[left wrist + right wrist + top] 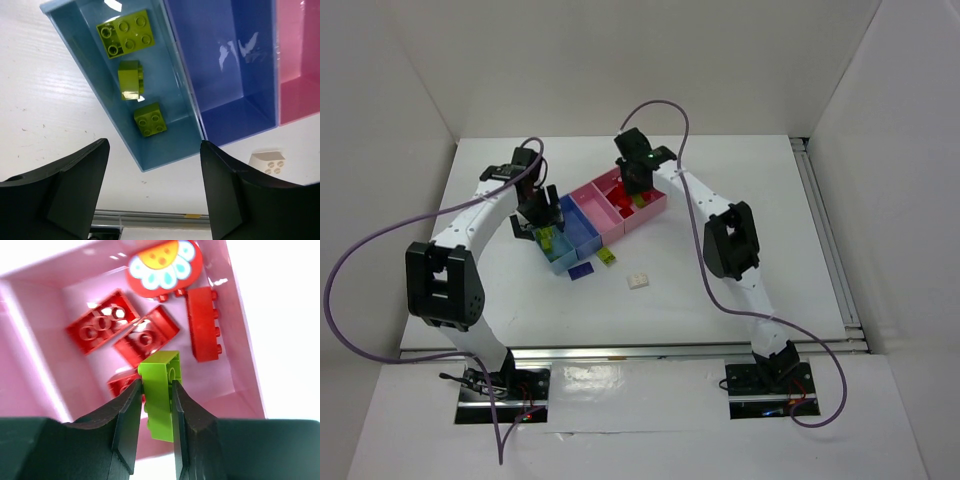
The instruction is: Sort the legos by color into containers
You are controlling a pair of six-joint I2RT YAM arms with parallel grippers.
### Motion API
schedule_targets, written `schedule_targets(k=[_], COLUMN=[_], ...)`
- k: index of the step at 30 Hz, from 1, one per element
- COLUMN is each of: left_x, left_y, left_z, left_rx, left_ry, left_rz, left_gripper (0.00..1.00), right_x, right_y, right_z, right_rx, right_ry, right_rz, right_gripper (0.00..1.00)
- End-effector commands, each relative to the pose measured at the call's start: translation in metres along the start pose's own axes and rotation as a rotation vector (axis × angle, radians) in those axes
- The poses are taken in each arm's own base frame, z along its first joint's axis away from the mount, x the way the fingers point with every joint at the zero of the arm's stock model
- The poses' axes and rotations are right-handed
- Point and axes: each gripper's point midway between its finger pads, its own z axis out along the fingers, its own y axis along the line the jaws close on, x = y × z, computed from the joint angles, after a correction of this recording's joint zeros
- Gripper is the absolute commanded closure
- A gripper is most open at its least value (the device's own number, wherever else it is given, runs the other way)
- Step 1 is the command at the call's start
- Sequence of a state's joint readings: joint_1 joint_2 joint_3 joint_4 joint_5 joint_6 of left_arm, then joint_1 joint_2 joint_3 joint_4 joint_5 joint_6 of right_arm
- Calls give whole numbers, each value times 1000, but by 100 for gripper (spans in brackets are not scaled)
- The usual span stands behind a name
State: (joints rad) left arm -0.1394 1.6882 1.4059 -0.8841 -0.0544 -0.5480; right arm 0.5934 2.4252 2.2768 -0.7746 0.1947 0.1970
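Green brick (162, 371) was pinched between the closed jaws of the right claw (156, 392), over the near end of the pink tray (239, 355). Red bricks (102, 327) lay loose on the tray floor under and beside it. 1 looked to touch its lower edge, and I couldn't tell if the green was clear of the floor.

My read: wrong colour in the red tray, and the step was pulling it out for the light blue tray (95, 75), which held 3 green bricks (131, 80).

To do it well:
- Lift straight up past the rim before any sideways travel, so no red got dragged along.
- Much of the brick stuck out past the fingertips, so slow wrist moves only.
- Left claw (154, 150) hung wide open and empty over the light blue tray's near end. It should back off first, or the arms could meet.
- Release low, at the bare near end.

Cream brick (267, 162) lay unsorted on the surface (40, 110).
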Motion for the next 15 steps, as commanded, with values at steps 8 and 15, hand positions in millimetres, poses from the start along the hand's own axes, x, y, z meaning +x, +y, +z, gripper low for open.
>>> schedule_targets(k=[8, 15], left_x=[-30, -52], left_y=[-2, -3], left_z=[-38, -87], left_rx=[25, 116], left_ry=[-104, -216], left_rz=[21, -89], left_gripper=[16, 17], right_x=[-56, -59], right_y=[40, 110], right_z=[-84, -130], right_rx=[-226, -474], right_ry=[-153, -225], right_rz=[20, -59], right_gripper=[85, 85])
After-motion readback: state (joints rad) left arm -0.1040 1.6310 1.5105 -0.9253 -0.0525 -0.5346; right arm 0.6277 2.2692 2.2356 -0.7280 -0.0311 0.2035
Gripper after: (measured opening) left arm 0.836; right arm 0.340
